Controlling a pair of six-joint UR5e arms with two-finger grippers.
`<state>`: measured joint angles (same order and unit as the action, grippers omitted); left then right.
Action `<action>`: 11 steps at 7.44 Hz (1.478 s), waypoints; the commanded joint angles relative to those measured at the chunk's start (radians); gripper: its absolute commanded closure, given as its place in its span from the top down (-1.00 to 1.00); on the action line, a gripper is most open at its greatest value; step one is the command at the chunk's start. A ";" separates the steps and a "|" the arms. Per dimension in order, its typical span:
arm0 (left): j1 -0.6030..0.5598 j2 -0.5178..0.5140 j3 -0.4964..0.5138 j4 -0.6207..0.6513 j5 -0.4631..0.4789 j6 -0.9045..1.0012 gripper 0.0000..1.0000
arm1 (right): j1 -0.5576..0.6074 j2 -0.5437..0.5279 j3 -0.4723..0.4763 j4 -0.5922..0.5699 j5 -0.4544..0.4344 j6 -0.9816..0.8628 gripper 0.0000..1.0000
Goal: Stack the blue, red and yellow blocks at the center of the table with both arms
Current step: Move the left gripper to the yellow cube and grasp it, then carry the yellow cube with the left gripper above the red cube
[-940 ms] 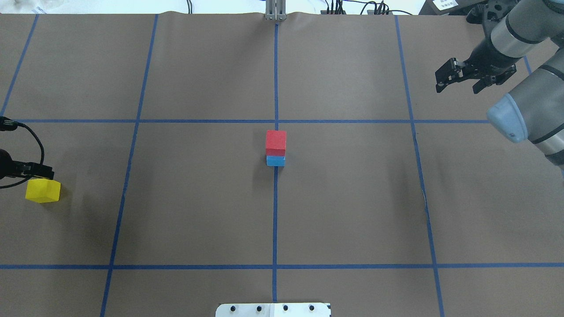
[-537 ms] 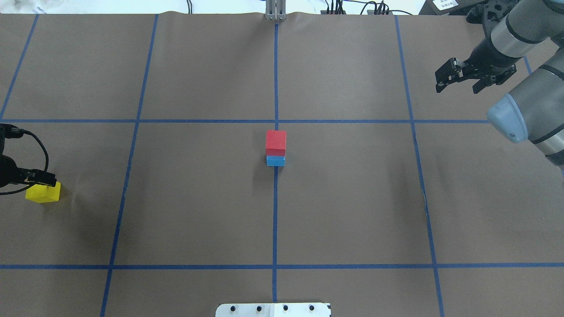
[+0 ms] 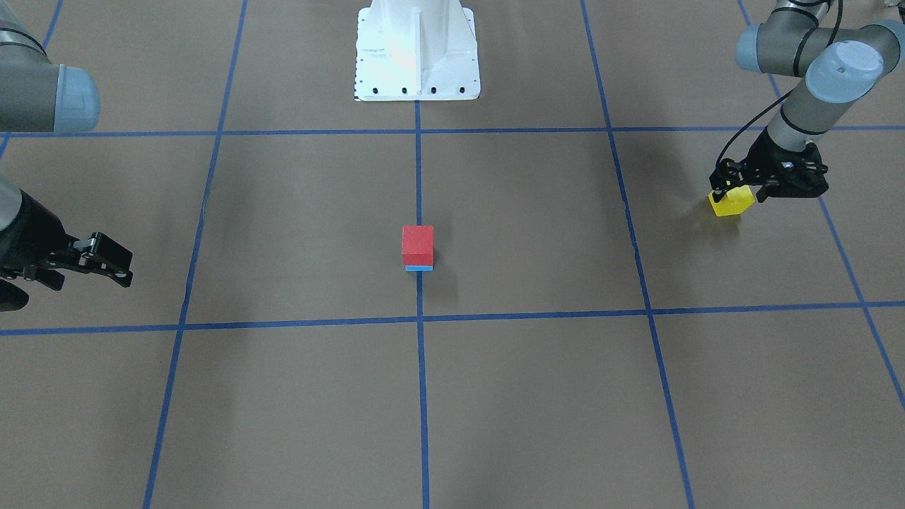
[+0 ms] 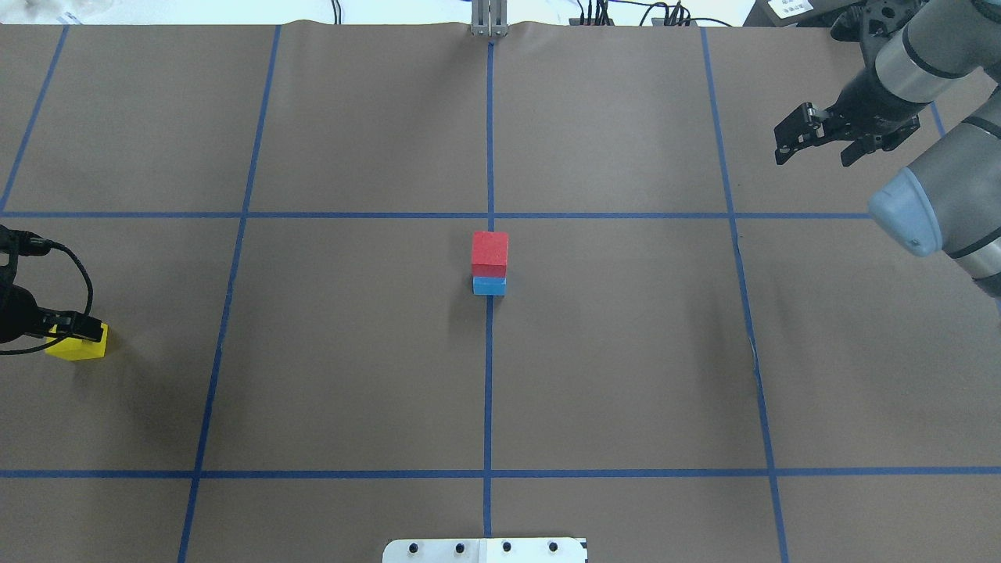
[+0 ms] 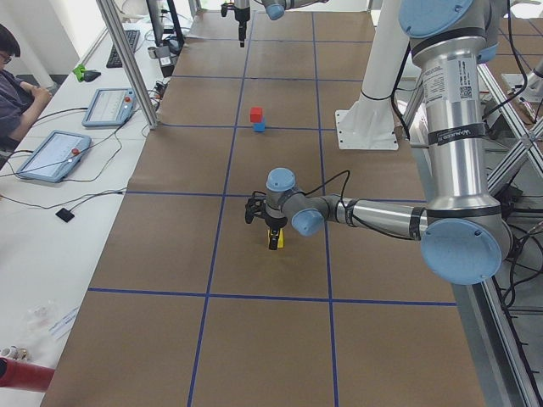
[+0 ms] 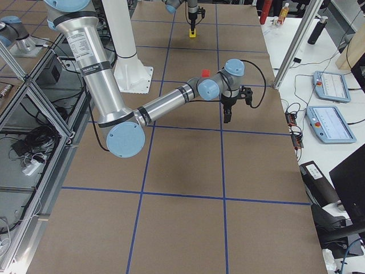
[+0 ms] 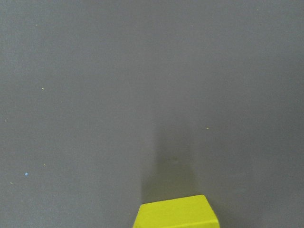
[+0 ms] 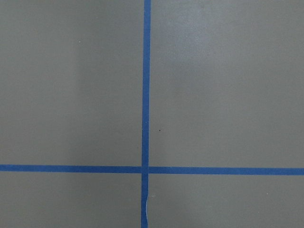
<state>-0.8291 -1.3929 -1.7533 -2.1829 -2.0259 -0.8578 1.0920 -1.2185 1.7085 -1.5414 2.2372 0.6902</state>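
A red block (image 4: 489, 252) sits on a blue block (image 4: 489, 286) at the table's center, also in the front view (image 3: 417, 244). A yellow block (image 4: 76, 349) lies at the far left; it also shows in the front view (image 3: 728, 205) and at the bottom edge of the left wrist view (image 7: 175, 214). My left gripper (image 4: 69, 331) is low over the yellow block, and its open fingers straddle the block in the front view (image 3: 737, 192). My right gripper (image 4: 816, 151) is open and empty, hanging above the far right of the table.
Brown paper with a blue tape grid (image 4: 489, 391) covers the table. The robot's white base plate (image 3: 417, 49) stands at the near middle edge. Operator tablets (image 5: 55, 153) lie on a side desk beyond the far edge.
My left gripper has come down and back over the yellow block, covering more of its top. The right gripper has barely moved. The red-on-blue stack is unchanged.
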 commanded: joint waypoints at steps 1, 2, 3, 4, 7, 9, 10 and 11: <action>-0.001 0.009 -0.009 0.003 0.004 -0.001 -1.00 | -0.001 -0.001 0.003 0.000 0.001 0.000 0.99; -0.004 0.038 -0.047 0.012 0.000 0.006 -1.00 | -0.001 -0.001 0.014 -0.003 0.001 0.000 0.99; -0.010 0.047 -0.096 0.047 -0.035 0.008 -1.00 | -0.001 -0.003 0.022 -0.009 0.002 0.000 0.99; -0.025 0.034 -0.186 0.181 -0.069 0.016 -1.00 | 0.000 -0.003 0.022 -0.009 0.002 0.000 0.99; -0.025 -0.438 -0.327 0.823 -0.071 0.014 -1.00 | 0.000 -0.009 0.022 -0.009 0.005 -0.001 0.99; 0.010 -0.871 -0.219 1.131 -0.073 0.002 -1.00 | 0.006 -0.025 0.029 -0.003 0.007 -0.004 0.99; 0.055 -0.978 -0.137 1.134 -0.071 -0.006 -1.00 | 0.009 -0.027 0.029 -0.002 0.007 -0.005 0.99; 0.083 -1.070 -0.058 1.131 -0.068 -0.007 -1.00 | 0.011 -0.029 0.031 0.000 0.007 -0.005 0.99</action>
<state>-0.7847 -2.3241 -1.9055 -1.0750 -2.0965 -0.8600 1.1003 -1.2436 1.7377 -1.5441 2.2441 0.6861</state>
